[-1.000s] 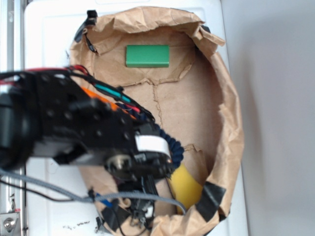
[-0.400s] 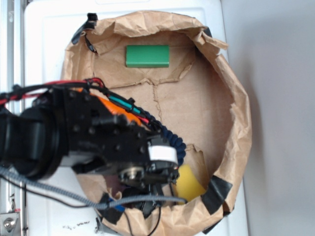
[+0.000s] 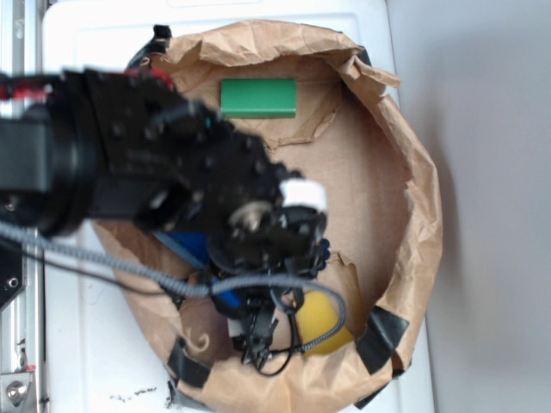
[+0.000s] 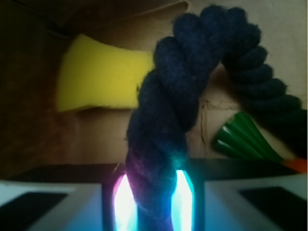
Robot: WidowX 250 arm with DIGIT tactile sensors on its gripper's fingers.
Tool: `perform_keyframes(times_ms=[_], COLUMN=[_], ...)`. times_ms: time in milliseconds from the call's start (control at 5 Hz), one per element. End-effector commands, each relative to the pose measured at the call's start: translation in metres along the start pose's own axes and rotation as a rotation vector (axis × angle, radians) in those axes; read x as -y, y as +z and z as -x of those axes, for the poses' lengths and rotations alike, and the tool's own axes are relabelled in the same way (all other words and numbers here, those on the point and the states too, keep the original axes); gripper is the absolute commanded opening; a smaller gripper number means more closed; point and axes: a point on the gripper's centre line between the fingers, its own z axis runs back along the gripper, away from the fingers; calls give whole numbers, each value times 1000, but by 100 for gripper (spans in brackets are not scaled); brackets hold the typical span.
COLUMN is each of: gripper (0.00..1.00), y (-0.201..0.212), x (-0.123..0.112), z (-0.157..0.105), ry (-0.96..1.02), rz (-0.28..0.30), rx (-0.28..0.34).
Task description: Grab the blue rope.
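The blue rope (image 4: 178,82) is thick, dark navy and twisted. In the wrist view it rises from between my fingers, arches over and drops away to the right. My gripper (image 4: 153,202) is shut on its lower end, with the lit fingertips (image 4: 124,202) pressed against both sides. In the exterior view the black arm covers most of the rope. Only a dark bit of the rope (image 3: 320,252) shows at the wrist's right edge. My gripper (image 3: 258,334) points down toward the bag's near rim.
Everything lies inside a low crumpled brown paper bag (image 3: 413,198) on a white surface. A yellow sponge (image 3: 323,323) sits by the near rim, a green block (image 3: 258,97) at the far side. The carrot's green top (image 4: 245,139) lies right of the rope. A blue piece (image 3: 185,245) shows under the arm.
The arm has risen toward the camera and shifted toward the bag's far side, now hiding the orange carrot. The rope's visible curve beside the wrist has shrunk.
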Motion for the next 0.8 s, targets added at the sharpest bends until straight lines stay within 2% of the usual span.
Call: perform_keyframes(times_ms=[0, 200, 600], gripper=[0, 0, 0], y=[80, 107, 128], x=[11, 6, -18], z=[-10, -10, -9], ry=[83, 171, 236], rz=[-229, -314, -329], rx=[115, 161, 165])
